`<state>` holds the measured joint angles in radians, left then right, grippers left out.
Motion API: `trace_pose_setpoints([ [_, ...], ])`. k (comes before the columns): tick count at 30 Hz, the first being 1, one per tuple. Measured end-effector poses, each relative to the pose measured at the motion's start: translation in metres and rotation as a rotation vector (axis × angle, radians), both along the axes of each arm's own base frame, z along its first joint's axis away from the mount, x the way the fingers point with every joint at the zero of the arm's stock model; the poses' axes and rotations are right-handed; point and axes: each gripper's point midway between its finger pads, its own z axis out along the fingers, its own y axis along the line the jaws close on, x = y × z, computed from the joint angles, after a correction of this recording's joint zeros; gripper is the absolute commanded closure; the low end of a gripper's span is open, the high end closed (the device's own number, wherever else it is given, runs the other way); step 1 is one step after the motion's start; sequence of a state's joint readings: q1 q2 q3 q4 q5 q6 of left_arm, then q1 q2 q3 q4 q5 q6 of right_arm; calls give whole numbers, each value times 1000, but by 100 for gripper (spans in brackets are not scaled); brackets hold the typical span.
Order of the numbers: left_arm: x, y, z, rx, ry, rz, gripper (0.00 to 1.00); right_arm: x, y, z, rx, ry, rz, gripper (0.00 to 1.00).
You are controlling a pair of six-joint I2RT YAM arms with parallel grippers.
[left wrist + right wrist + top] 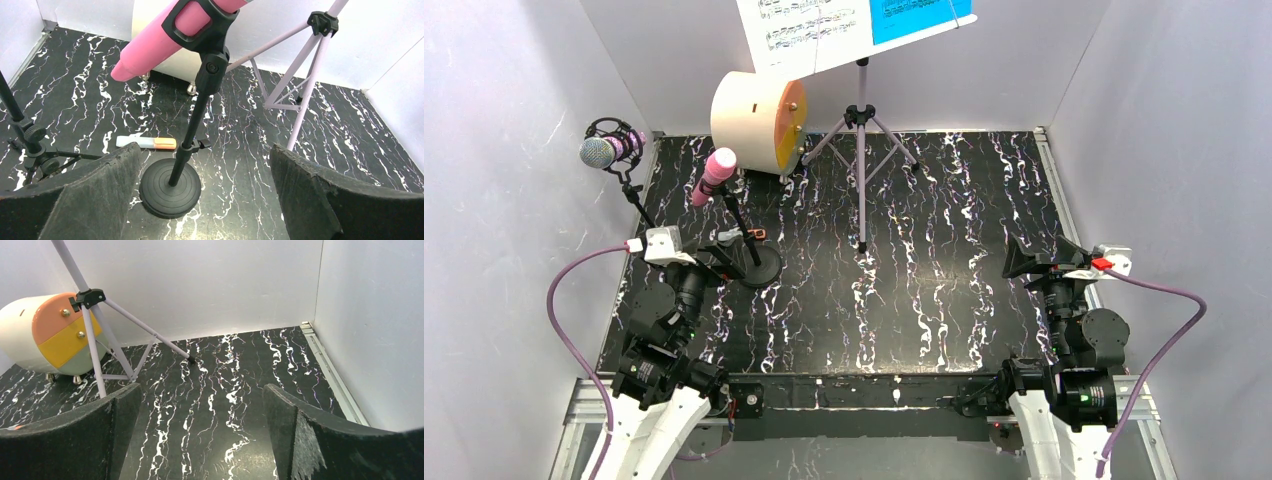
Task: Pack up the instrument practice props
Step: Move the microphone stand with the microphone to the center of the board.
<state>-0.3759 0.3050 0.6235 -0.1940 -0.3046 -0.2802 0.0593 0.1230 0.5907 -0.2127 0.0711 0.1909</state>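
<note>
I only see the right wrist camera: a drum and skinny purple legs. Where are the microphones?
Observer: Both are on the table's left side. The pink mic is clipped on a black round-based stand.
Operator: And the other one?
Observer: The silver-headed mic is further left, on a thin tripod.
Operator: What's on top of the purple legs?
Observer: They belong to a music stand. On top are white pages and a blue page.
</note>
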Motion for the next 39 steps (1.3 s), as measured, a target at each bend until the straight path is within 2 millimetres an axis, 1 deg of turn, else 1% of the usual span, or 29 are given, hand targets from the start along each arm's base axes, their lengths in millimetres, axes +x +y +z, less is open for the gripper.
trace_pose_setpoints([
  [5, 1, -1, 0, 9, 1, -7, 2, 0, 0, 0, -1, 1, 1, 1],
  [10, 5, -1, -6, 24, 20, 2, 2, -1, 0, 1, -4, -5, 0, 1],
  [17, 19, 4, -29, 59, 101, 59, 2, -5, 0, 4, -3, -22, 0, 1],
  [23, 27, 2, -39, 88, 147, 62, 1, -7, 0, 6, -6, -36, 1, 1],
  [27, 38, -1, -42, 104, 177, 67, 2, -6, 4, 2, -12, -29, 25, 1],
  [33, 57, -7, -38, 85, 157, 80, 12, -6, 8, 0, -19, -27, 48, 1],
  [35, 67, -11, -37, 92, 151, 79, 14, -6, 9, 0, -20, -27, 50, 1],
  [39, 80, -15, -38, 119, 141, 76, 15, -7, 9, 1, -20, -35, 51, 1],
])
